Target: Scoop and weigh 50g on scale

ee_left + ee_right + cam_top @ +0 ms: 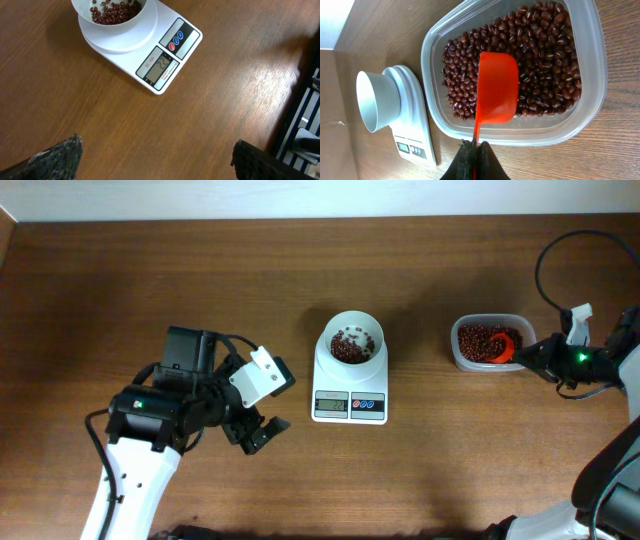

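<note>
Right up close, my right claw [474, 160] is squeezed shut on the handle of the red scoop [496, 87], which lies on the beans [545, 45] in the clear tub [600, 65]. Some beans already sit in the white bowl [356, 318] on the scale [349, 395], so I think more scoops are left. My left claw [262, 432] hangs wide apart, left of the scale. Bare table [450, 460] lies between tub and scale; I must clear the tub wall and bowl rim.
</note>
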{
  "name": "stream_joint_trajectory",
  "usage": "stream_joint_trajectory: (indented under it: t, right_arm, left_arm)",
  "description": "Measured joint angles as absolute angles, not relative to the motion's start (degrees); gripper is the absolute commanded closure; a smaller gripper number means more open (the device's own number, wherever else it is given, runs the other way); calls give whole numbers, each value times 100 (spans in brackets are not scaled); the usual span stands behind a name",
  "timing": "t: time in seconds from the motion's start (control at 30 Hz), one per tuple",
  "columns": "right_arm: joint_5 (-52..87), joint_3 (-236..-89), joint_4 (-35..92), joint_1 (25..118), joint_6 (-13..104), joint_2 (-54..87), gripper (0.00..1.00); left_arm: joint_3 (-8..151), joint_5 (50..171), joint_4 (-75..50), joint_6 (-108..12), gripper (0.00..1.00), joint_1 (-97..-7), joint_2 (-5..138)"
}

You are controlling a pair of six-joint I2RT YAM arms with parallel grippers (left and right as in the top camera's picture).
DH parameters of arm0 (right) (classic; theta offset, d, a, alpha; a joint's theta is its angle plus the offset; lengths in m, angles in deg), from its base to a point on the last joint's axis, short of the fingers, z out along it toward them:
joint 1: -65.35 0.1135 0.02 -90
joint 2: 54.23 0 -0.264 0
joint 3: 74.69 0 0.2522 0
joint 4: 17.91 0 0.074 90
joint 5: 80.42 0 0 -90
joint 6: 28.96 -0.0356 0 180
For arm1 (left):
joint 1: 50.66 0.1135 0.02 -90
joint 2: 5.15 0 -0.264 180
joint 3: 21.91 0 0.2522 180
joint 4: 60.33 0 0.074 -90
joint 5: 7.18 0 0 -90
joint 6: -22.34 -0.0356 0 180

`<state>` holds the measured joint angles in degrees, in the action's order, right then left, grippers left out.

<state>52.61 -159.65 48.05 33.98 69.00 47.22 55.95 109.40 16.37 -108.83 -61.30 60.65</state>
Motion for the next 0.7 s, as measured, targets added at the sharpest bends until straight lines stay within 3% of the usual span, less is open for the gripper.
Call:
stream_joint_trajectory:
  t: [0.7]
  right_arm:
    - [6179, -15965, 4917, 2698, 7388, 4722, 96]
  left_arm:
    - [5595, 10940, 1637, -10885, 1, -6130, 6065]
